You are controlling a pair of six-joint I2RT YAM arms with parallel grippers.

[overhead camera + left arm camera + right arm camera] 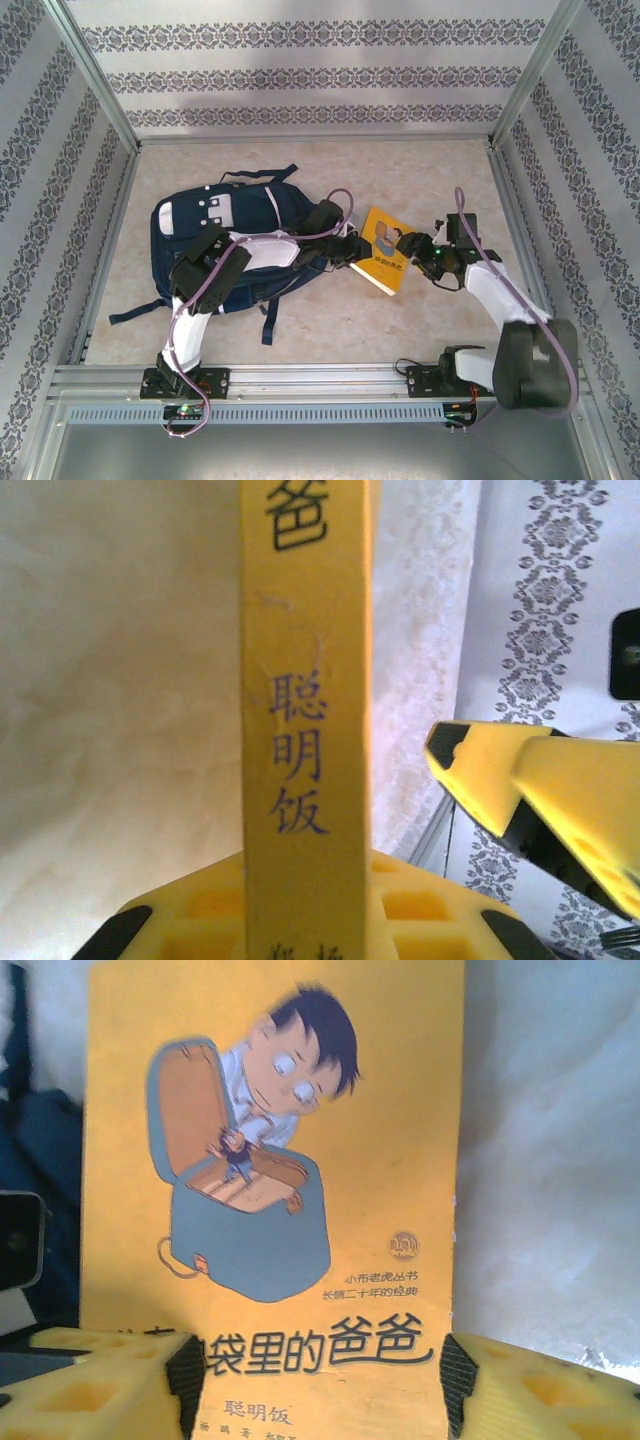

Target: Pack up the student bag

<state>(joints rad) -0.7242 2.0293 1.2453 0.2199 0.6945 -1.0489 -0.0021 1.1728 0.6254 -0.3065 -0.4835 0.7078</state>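
Only the left point(350, 247) gripper, not the right point(408, 243), pinches the yellow illustrated paperback book point(383, 250); an uneven pull could twist it free beside the navy-blue striped fabric backpack point(215, 225).

Navy student bag point(215, 250) flat, table's left, seemingly unzipped

Overhead view bright and evenly lit, soft daylight tone. Faint short shadows under the student bag point(225, 250) and under the yellow book point(384, 250) on the pale table point(420, 320). Mild washout on the striped back wall point(310, 70); straight frame rails bow slightly toward the edges.

Left wrist view bright: background tan and grey-white, dark wall pattern clear. Book spine point(305, 720) close and soft, printed characters legible. Yellow fingers point(560, 800) out of focus.

Right wrist view bright, slightly hazy. Book cover point(275, 1190) reasonably sharp mid-frame, fingers point(110, 1385) at bottom edge blurred. Right-hand background washed pale.
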